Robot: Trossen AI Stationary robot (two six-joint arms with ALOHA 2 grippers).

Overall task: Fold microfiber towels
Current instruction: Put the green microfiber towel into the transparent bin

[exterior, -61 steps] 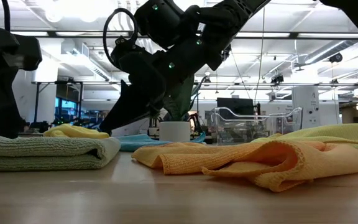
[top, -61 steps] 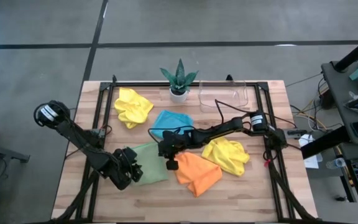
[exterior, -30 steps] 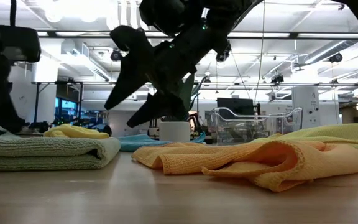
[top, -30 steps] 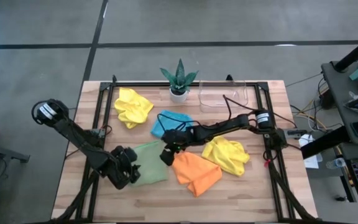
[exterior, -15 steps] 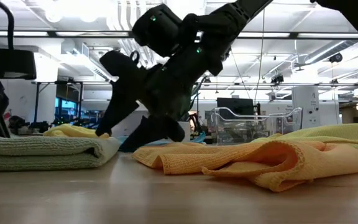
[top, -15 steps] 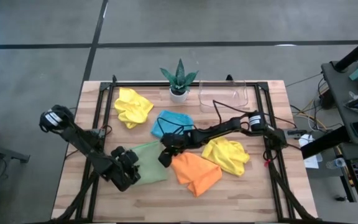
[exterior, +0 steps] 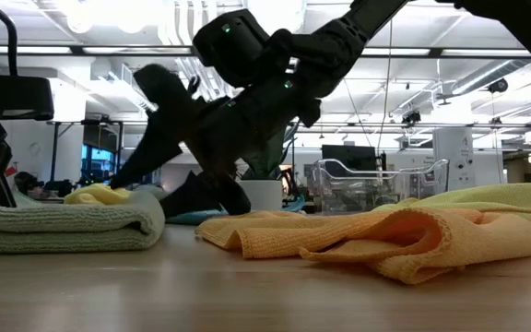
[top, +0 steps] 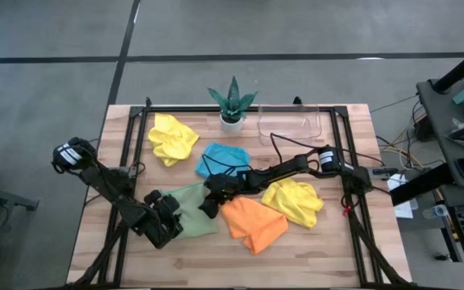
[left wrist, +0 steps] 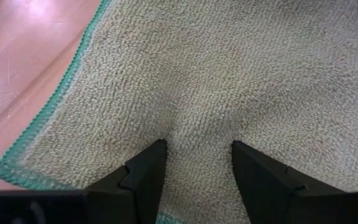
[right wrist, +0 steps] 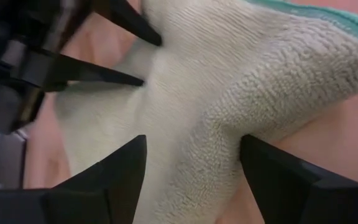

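Folding had barely begun: both open claws, left claw [top: 170, 211] and right claw [top: 209, 206], pressed the partly doubled sage green microfiber towel [top: 193, 211] on the wooden bench [top: 312, 258], gripping nothing. The orange towel [top: 253, 222], two yellow towels [top: 172, 137] and blue towel [top: 224, 157] lay crumpled.

No readable text, labels, brand names, numbers or signs appear in any view. Screens and equipment in the room beyond the tabletop are too small to make out.
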